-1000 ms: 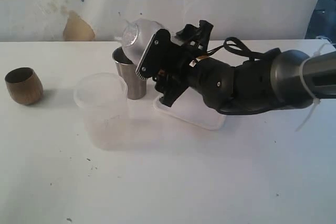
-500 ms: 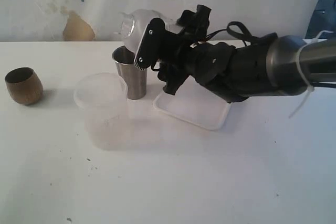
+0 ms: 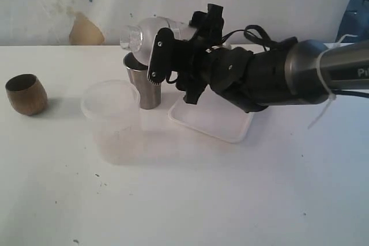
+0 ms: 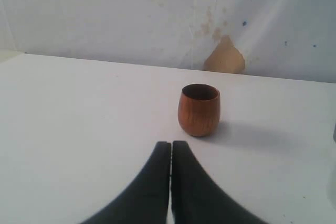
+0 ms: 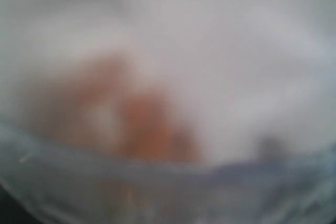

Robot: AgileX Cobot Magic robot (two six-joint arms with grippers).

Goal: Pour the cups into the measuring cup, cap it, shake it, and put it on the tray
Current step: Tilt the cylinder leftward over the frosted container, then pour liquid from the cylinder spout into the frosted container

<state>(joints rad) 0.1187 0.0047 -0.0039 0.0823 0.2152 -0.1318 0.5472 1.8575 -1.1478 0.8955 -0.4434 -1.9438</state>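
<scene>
Right jaws spread wide around translucent vessel (image 3: 144, 31), cup or lid unclear, tipped sideways above steel tumbler (image 3: 147, 87). Needed centring over measuring cup (image 3: 112, 122) mouth before further tilt. Left jaws pinched together, empty.

Exterior and left wrist share wooden cup (image 3: 26, 94).

The white table (image 3: 230, 200) is flecked with a few small dark specks near its front edge. Four things stand directly on it. A brown wood-look cup (image 3: 26, 93) stands upright far to the left, well apart from the rest. The clear measuring cup (image 3: 110, 120) stands upright near the middle, with the steel tumbler (image 3: 144, 87) just behind it. The flat white tray (image 3: 210, 119) lies just beside the tumbler, on its right.
</scene>
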